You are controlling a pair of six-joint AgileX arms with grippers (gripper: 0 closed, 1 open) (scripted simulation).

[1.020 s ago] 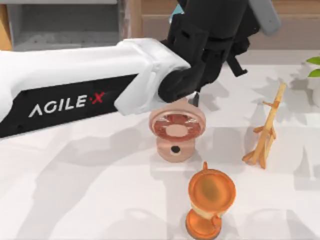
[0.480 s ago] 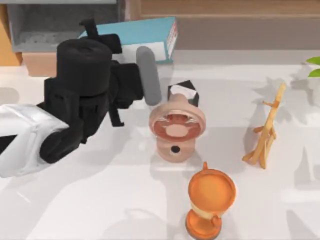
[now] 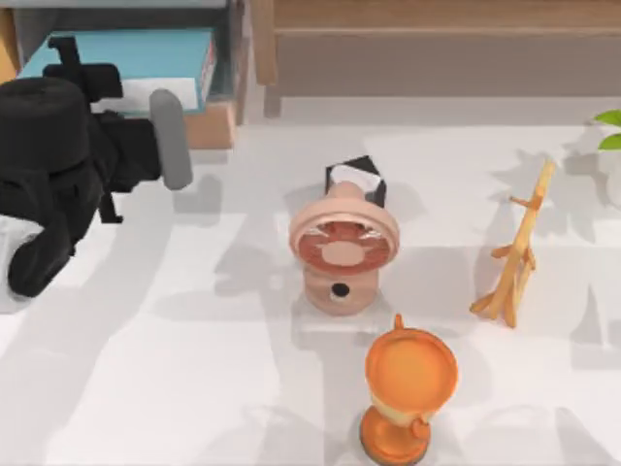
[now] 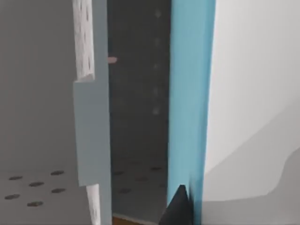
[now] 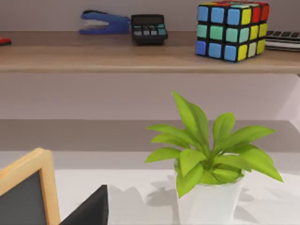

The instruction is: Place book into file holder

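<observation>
At the table's far left corner, the left gripper (image 3: 73, 58) is reaching into the file holder (image 3: 225, 107), its black wrist lying over the near left edge. It is gripping the book (image 3: 146, 53); in the left wrist view a dark fingertip (image 4: 177, 206) is pressing against the teal cover (image 4: 190, 103), with the holder's grey perforated walls (image 4: 91, 122) beside it. The book is being held at the holder's opening, its long axis running left to right across the table and its white page edges (image 3: 207, 68) facing right. No writing is legible on its cover.

Right of the holder, a long wooden shelf (image 3: 437, 39) is running along the back. At the table's middle a pink fan (image 3: 342, 248) is standing, with a small black-and-white box (image 3: 357, 180) just behind it. An orange cup (image 3: 408, 383) is sitting nearer the front, and a wooden stand (image 3: 514, 257) is leaning farther right. Green leaves (image 3: 609, 129) are showing at the right edge.

The right wrist view is showing a potted plant (image 5: 211, 159), a framed chalkboard (image 5: 28, 192), and on the shelf a blue stapler (image 5: 104, 22), a calculator (image 5: 149, 28) and a colour cube (image 5: 232, 30). Whether the right gripper is open cannot be told.
</observation>
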